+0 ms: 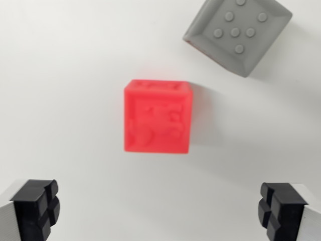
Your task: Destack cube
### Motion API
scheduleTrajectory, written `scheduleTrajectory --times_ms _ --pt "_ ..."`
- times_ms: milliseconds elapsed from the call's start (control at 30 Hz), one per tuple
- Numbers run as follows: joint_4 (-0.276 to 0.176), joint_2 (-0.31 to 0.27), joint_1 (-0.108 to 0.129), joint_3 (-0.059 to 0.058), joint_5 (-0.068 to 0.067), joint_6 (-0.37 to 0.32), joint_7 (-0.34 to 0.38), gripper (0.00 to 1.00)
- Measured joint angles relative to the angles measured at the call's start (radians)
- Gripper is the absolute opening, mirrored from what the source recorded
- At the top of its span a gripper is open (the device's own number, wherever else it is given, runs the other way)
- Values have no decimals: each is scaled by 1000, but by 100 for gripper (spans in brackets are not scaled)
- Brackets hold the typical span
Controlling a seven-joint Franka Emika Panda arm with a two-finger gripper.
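Observation:
A red cube (158, 117) with a raised pattern on its top rests on the white surface at the middle of the wrist view. A grey cube (236, 34) with round studs on top sits apart from it at the upper right, turned at an angle, with a thin reddish edge showing under its lower left side. My gripper (158, 211) hovers above, its two black fingertips (36, 206) wide apart at the bottom corners. It is open and holds nothing. The red cube lies beyond the gap between the fingertips.
The white tabletop (70, 75) fills the view around both cubes. No other objects appear.

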Motion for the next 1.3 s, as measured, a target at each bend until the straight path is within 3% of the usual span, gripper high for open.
scheduleTrajectory --times_ms 667,1300 --pt "46 -147 0 -1 -19 -192 13 100" --pt "114 -221 0 -1 -26 -333 18 100"
